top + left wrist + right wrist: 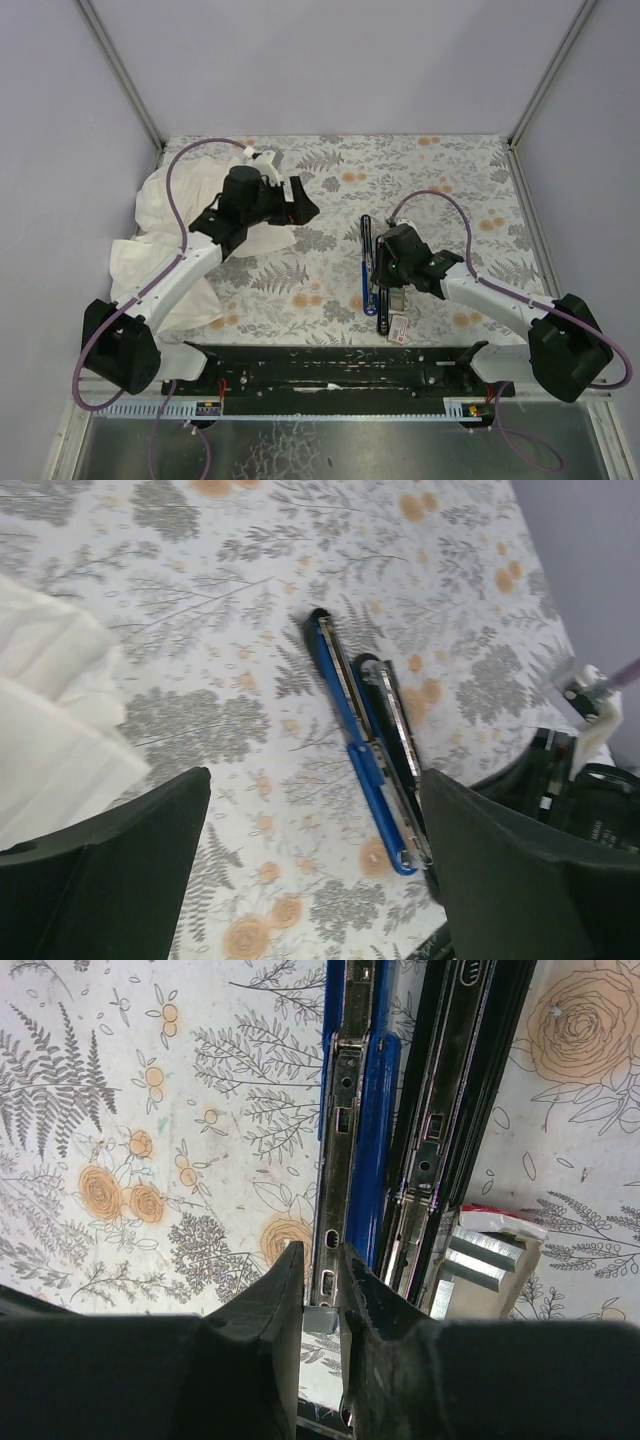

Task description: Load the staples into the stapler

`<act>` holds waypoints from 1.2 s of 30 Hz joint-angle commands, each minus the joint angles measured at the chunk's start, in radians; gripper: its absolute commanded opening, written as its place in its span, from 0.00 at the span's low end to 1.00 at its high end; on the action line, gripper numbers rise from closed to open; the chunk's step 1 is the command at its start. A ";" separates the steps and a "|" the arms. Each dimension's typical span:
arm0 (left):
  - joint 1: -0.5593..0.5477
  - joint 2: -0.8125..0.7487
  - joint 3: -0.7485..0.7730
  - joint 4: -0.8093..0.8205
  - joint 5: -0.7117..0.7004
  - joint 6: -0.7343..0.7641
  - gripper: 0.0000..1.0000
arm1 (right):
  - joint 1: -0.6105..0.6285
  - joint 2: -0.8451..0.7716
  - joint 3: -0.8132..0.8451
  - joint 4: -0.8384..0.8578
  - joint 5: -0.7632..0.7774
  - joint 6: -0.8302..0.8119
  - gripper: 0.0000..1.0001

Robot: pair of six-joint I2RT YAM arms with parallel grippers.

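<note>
Right pincer [320, 1272] is squeezed nearly together on a little silvery staple strip [318, 1320]. At least I think that's what it is, since my fingertips hide most of it. The stapler [352, 1110] lies hinged open flat right under me, with a shiny metal channel in the blue half and the black arm alongside. My plan is to keep the strip parallel to that narrow channel, legs down, and lower it gently because it's thin, brittle stuff. The open staple box [487, 1260] sits just beside it. Left pincer [315, 800] hangs spread and empty.
</note>
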 commanded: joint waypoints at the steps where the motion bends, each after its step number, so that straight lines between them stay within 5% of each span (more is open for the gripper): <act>1: 0.047 -0.027 -0.002 -0.092 -0.071 0.091 0.85 | 0.023 0.014 0.031 0.019 0.079 0.046 0.22; 36: 0.068 -0.064 -0.041 -0.072 -0.077 0.075 0.85 | 0.093 0.120 0.066 0.000 0.133 0.034 0.22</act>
